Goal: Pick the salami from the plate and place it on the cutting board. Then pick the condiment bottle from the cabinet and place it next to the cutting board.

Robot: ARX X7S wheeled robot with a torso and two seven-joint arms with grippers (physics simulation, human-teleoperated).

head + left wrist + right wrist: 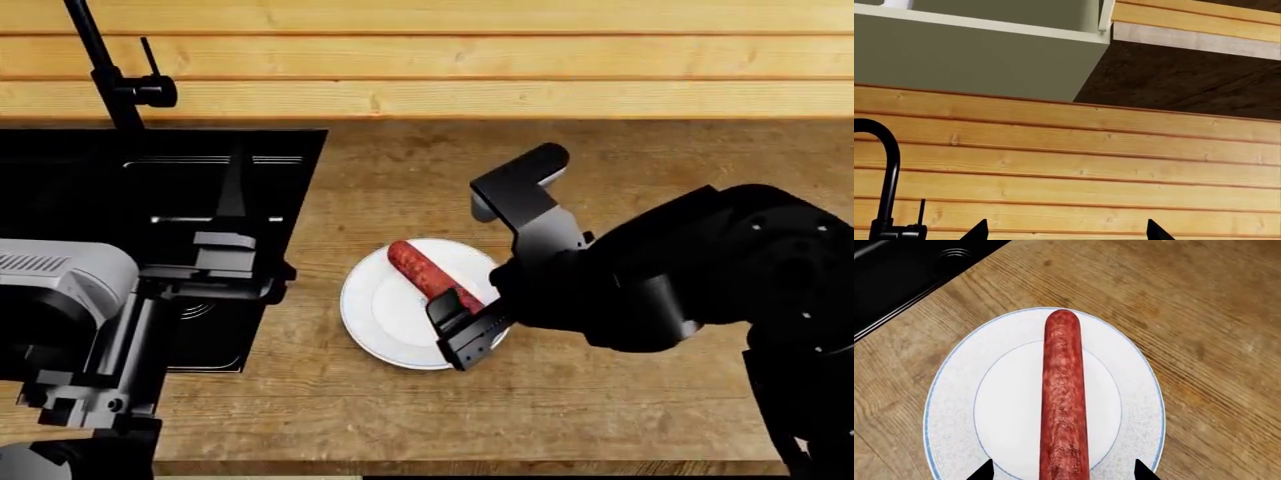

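The salami [424,270] is a dark red log lying across the white plate [380,315] on the brown counter. In the right wrist view the salami [1064,390] runs along the plate's [954,415] middle. My right gripper [1062,472] is open, one fingertip on each side of the salami's near end, not touching it; it also shows in the head view [461,335]. My left gripper [1067,232] is open and empty, facing the plank wall. The cutting board is out of view. A white object's base [897,4] shows in the cabinet; I cannot tell what it is.
A black sink [160,200] with a black tap [114,70] lies left of the plate; my left arm [220,265] hangs over it. A pale green wall cabinet [987,55] hangs above the wooden plank wall [1087,165]. The counter's front edge [467,465] is near.
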